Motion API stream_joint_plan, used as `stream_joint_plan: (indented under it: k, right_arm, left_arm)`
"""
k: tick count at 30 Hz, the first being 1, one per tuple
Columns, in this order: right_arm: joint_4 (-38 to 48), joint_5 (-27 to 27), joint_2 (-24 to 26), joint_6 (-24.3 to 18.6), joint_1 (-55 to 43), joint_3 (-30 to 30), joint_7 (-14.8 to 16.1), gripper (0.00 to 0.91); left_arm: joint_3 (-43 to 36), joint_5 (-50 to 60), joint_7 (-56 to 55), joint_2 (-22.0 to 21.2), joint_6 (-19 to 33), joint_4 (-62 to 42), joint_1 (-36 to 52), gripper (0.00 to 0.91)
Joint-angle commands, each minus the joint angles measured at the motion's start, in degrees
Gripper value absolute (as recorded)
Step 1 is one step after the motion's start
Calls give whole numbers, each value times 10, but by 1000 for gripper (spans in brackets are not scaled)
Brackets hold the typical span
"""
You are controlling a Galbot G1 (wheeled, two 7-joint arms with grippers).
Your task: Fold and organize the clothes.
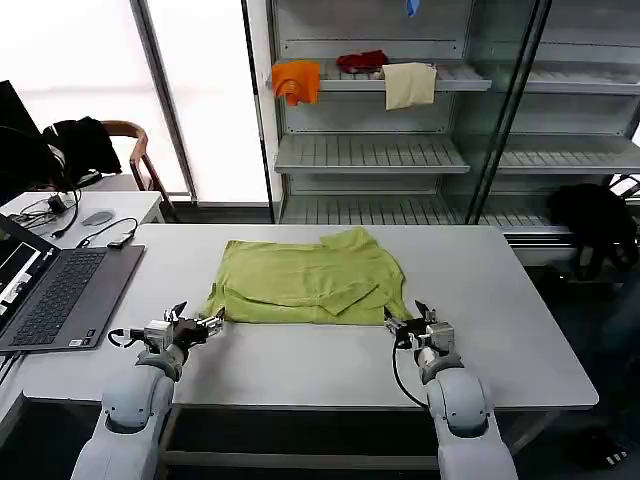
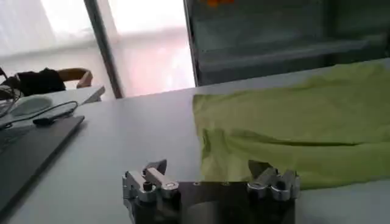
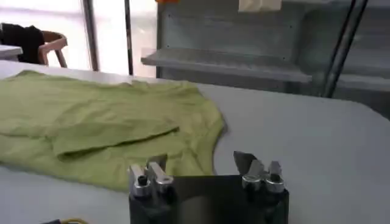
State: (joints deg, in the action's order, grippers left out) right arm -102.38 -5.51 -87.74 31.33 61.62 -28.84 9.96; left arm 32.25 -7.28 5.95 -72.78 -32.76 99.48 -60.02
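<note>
Grey table (image 1: 300,365) before shelving and a bright window: the lime T-shirt (image 1: 305,280) lies flat and partly folded at its middle, one sleeve turned inward. You should judge it light, limp and non-slippery cotton; it will sag wherever unsupported, so take it at the two near hem corners, pinching all layers together. Your left gripper (image 1: 196,328) rests just beside the left corner, jaws spread and empty; your right gripper (image 1: 412,327) rests just beside the right corner, likewise parted and holding nothing. Bare tabletop lies behind and right of the shirt; the laptop (image 1: 55,295) limits leftward sweeps.
</note>
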Motion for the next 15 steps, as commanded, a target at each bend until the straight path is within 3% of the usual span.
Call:
stream_joint_plan:
  k: [1,2,3,5,15]
  right_arm:
    - [-1,-2,0,-5,13,-4,4,0]
    - [-2,-2,1,-5,13,-4,5,0]
    - [-3,-2,1,-5,13,-4,7,0]
    - [-8,-1,2,-5,14,-3,9,0]
    - [-24,0,6,-3,14,0,15,0]
  left_arm:
    - [-1,2,1,0,0,-3,-2,312]
    - [-1,2,2,1,1,-3,-2,312]
    - [-2,2,3,1,1,-3,-3,91]
    - [-2,3,5,0,1,-4,-3,10]
    - [-5,5,20,1,2,-12,-2,10]
